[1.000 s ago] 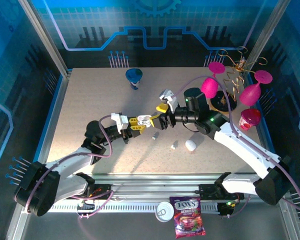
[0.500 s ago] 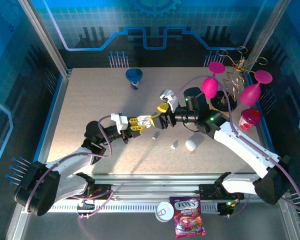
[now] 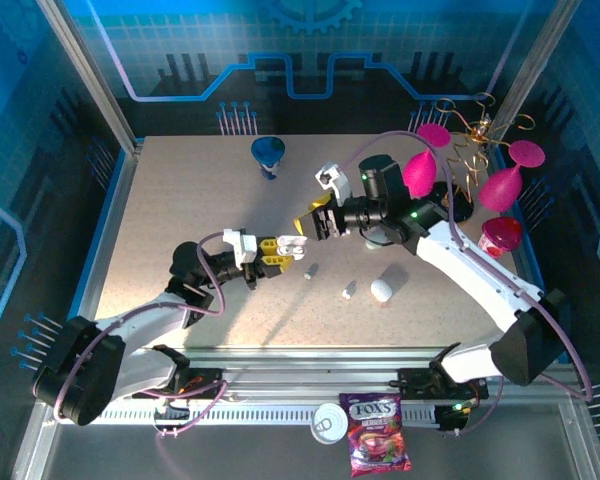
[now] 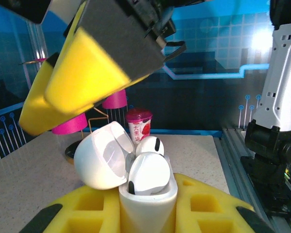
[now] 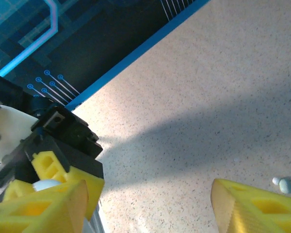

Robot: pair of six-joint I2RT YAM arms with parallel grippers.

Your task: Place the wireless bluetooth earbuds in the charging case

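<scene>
Bench [image 3: 180, 210] of speckled beige is carrying the scene, and the two arms are meeting tip to tip above its middle. The left hand [image 3: 283, 248] is clenching its yellow pads on the charging case [image 4: 148, 196], holding it upright off the bench with its mouth facing up. The right hand [image 5: 150, 208] is hovering just above and beside that case. Its yellow fingers [image 5: 48, 204] are standing well apart with nothing between them, so it is grasping nothing.

The charging case is showing as a glossy white pebble. Its lid [image 4: 101, 155] is hanging open, tipped back to the left in the left wrist view. A closed white case [image 3: 381, 290] is lying on the bench nearer the right arm.

Two of the wireless bluetooth earbuds [image 4: 148, 172] are sitting in the mouth of the open case, their heads standing proud of its rim. They are looking smooth, rounded and glossy white, each showing a small dark oval. The rear earbud [image 4: 151, 144] is peeking up behind the front one. A loose earbud [image 3: 310, 271] is lying on the bench just in front of the hands, and a second loose earbud [image 3: 348, 290] is lying just beside the closed white case. Both are showing too small for detail.
</scene>
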